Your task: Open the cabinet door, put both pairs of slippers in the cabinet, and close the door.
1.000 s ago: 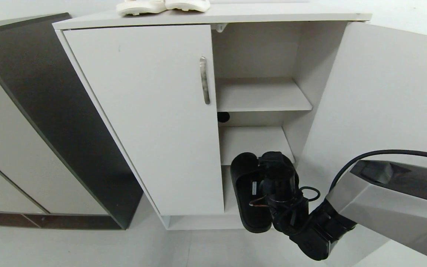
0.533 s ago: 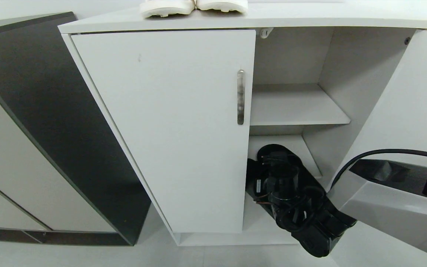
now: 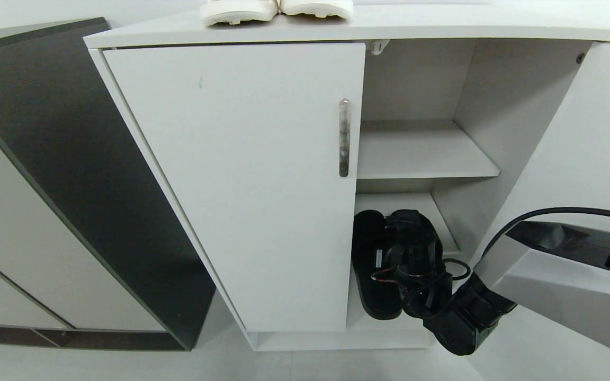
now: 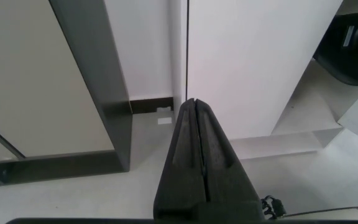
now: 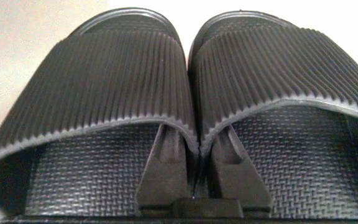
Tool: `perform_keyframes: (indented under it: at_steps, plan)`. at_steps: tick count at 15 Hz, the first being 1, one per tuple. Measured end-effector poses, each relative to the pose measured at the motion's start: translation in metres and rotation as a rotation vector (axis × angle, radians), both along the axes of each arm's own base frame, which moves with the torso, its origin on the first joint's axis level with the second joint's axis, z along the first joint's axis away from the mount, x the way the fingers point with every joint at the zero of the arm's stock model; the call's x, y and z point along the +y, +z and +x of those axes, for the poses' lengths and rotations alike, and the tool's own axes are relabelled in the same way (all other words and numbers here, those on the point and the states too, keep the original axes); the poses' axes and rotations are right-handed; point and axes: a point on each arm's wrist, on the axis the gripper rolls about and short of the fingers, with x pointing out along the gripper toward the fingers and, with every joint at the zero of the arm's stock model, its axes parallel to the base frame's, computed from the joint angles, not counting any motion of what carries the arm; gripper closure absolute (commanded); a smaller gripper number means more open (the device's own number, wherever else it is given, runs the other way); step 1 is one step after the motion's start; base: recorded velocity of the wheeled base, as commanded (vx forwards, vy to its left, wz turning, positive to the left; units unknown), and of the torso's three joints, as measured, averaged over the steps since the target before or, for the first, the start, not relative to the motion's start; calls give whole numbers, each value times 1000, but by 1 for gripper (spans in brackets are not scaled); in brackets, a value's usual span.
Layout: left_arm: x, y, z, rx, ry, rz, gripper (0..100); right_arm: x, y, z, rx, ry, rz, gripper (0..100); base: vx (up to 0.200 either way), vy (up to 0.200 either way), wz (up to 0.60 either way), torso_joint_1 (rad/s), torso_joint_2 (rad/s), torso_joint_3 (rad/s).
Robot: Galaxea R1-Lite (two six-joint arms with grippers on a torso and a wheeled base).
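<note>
At the front of the middle compartment of the cabinet (image 3: pixel 337 26), the right claw (image 5: pixel 196 155) is part open. Its two fingers (image 5: pixel 166 163) are slipped under the ribbed straps of the black slippers (image 3: pixel 376 264), one finger in each, pinching the inner strap edges together between them. The two black slippers lie side by side and touching. Their long axes run front to back, toes pointing into the cabinet and heels toward its open front. I cannot tell whether their soles rest on the compartment floor. Two white slippers (image 3: pixel 276 8) sit side by side on the cabinet top. Of the two doors, the left door (image 3: pixel 231 174) is closed and the right door (image 3: pixel 591 148) is swung open. The left claw (image 4: pixel 194 107) is pressed fully together on nothing, low in front of the left door.
</note>
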Motion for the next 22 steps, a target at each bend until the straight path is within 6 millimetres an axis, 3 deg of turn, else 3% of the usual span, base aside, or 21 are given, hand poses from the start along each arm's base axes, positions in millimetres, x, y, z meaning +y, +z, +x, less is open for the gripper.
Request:
perform_keyframes:
  at_steps: [2,7,13,17,22]
  plan:
    - [0,0,0,0,0,0,100,-3,1,2,-2,-9,2,100,0,0,0,0,0,0]
    - [0,0,0,1,-1,0,100,-4,2,5,-8,-12,5,100,0,-200,0,0,1,3]
    - [0,0,0,0,-1,1,100,0,2,2,-6,32,13,100,0,0,0,0,0,0]
    - [0,0,0,0,0,1,100,1,-1,1,-4,51,19,100,200,0,0,-2,2,4]
    - [0,0,0,0,0,0,100,3,-12,4,-1,48,19,100,0,0,0,0,0,0]
